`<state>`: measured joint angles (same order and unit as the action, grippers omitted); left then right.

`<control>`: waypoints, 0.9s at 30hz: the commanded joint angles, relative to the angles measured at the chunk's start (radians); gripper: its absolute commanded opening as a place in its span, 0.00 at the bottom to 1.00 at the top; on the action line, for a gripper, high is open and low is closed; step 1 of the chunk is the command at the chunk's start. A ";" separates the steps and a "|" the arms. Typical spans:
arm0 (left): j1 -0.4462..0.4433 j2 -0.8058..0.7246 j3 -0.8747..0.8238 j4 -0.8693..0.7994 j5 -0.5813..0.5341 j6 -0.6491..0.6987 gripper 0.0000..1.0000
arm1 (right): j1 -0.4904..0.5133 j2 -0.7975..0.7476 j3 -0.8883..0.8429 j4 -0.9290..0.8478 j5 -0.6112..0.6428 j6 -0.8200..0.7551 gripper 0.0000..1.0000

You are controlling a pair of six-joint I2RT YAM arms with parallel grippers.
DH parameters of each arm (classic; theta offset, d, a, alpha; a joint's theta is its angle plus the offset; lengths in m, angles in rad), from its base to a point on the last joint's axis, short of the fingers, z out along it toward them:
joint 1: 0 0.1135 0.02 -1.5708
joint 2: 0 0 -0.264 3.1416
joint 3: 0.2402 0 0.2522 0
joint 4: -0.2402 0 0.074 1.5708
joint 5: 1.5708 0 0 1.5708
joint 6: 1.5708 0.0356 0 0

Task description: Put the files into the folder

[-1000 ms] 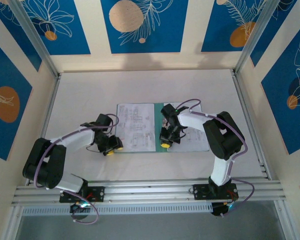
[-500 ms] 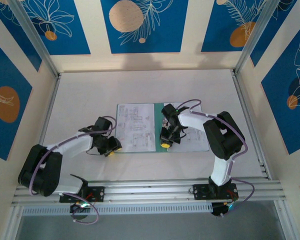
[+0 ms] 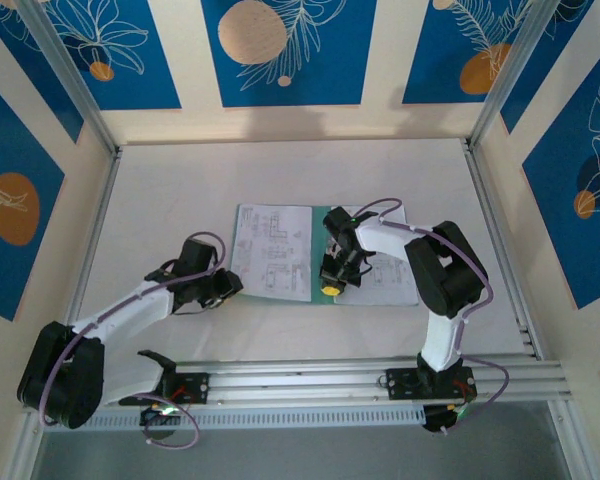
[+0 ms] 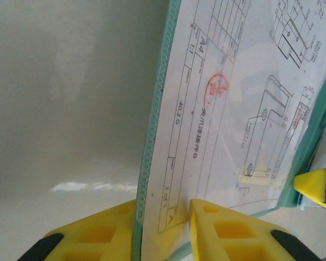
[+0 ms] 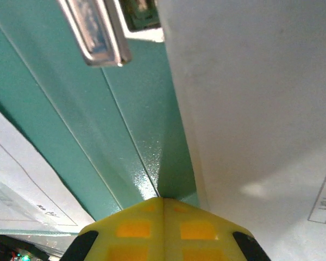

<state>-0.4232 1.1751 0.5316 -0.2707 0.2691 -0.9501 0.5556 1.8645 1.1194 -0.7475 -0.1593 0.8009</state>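
Note:
The teal-green folder (image 3: 318, 250) lies open in the middle of the table, with white printed files (image 3: 272, 250) on its left half and another white sheet (image 3: 385, 275) on its right half. My left gripper (image 3: 230, 285) is at the left cover's near corner. In the left wrist view its yellow fingers (image 4: 163, 209) are closing on the ribbed teal cover edge (image 4: 152, 130) together with the drawing sheet (image 4: 223, 109). My right gripper (image 3: 330, 288) is shut, its tips (image 5: 163, 201) resting on the green spine (image 5: 125, 109) below the metal clip (image 5: 95, 32).
The bare white tabletop (image 3: 180, 190) surrounds the folder, with walls on three sides. An aluminium rail (image 3: 300, 378) with both arm bases runs along the near edge. A yellow fingertip of the right gripper (image 4: 320, 185) lies on the folder's spine.
My left arm has risen a little, and its jaws are closing on the left cover's near corner. The right arm has held still on the spine.

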 commanded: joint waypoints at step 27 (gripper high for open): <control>-0.019 -0.262 0.183 -0.413 -0.175 0.075 0.00 | -0.314 -0.277 -0.097 -0.068 0.099 0.037 0.32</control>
<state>-0.4343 0.9527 0.6632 -0.5480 0.1696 -0.9070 0.3073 1.5871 1.0908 -0.7746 -0.0517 0.8131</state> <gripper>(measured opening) 0.041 0.328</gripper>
